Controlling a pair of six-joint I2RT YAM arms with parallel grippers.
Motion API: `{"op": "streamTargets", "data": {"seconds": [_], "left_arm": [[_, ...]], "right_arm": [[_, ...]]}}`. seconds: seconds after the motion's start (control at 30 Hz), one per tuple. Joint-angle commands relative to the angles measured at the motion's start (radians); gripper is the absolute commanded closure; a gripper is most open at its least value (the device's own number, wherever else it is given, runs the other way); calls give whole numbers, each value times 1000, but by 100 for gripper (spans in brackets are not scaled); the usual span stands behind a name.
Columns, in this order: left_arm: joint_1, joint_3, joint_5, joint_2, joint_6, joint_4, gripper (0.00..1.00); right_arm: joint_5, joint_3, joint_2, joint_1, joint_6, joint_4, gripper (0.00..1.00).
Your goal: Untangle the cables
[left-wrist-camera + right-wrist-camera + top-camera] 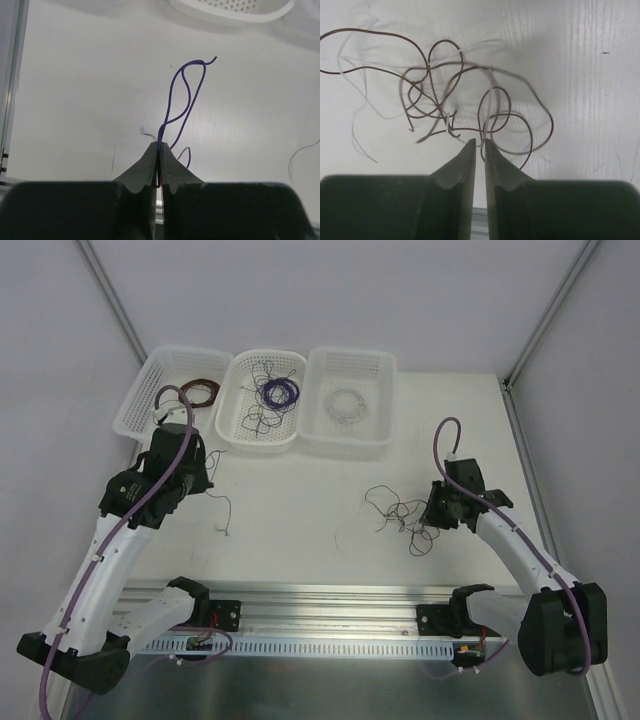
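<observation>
The tangle of cables [400, 512] lies on the white desk [300, 540] toward its right edge, closer to the near edge than the far edge. It is loose brown loops with a few pale strands running through them, spread flat on the surface.

The right pincer [479, 142] sits low at the tangle's right side. Its jaws are narrow, with a slim gap showing between them, and the nearest brown loops come right up to its tips.

Over by the left edge, the left pincer [159, 147] is pressed closed on a single purple wire [200, 62]. The wire rises from between the tips in a long thin loop and ends in a small hook.

Along the far edge stand three white baskets side by side, starting near the far left corner. The left basket [135, 405] holds a brown coil [203, 392]. The middle basket [262, 445] holds a purple coil [279, 392] among stray strands. The right basket [350, 445] holds a pale coil [347, 402].
</observation>
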Motion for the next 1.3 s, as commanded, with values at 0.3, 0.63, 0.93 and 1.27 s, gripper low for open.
{"op": "streamTargets", "data": {"seconds": [0.3, 0.63, 0.93, 1.27], "left_arm": [[5, 161, 302, 56, 27, 140, 100], [5, 495, 241, 298, 67, 214, 100], [15, 789, 77, 559, 187, 301, 100], [77, 926, 23, 871, 244, 431, 100]], "right_arm": [[-24, 100, -123, 122, -69, -90, 43], [-70, 113, -239, 146, -110, -127, 5], [-130, 113, -305, 151, -131, -127, 3], [-152, 95, -310, 151, -150, -124, 3]]}}
